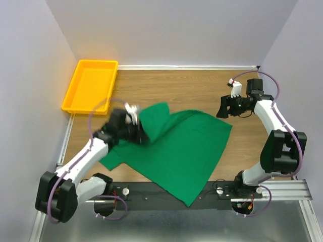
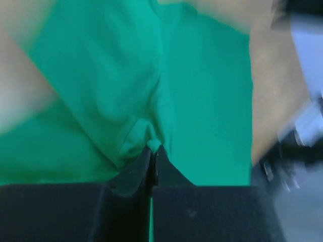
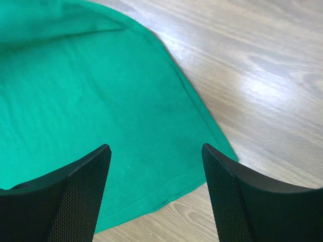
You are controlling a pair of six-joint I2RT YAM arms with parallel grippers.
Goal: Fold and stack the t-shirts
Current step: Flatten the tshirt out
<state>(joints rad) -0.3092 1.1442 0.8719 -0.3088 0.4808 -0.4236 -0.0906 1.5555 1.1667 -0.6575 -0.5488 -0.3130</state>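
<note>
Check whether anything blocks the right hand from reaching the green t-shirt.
Nothing visible does. The right hand is open and pointed at the edge of the green t-shirt, with only bare wooden table beside it. The yellow tray sits away at the far left corner.

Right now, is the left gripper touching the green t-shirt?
Touching. The left wrist view shows the left gripper pinched shut on a bunched fold of the green t-shirt.

Bright, even overhead light leaves only soft shadows, white glare streaks the bench (image 3: 262,83) in the sharp right wrist view, and motion blur smears the left hand (image 1: 137,128) from above and the shirt (image 2: 202,101) in the left wrist view.
</note>
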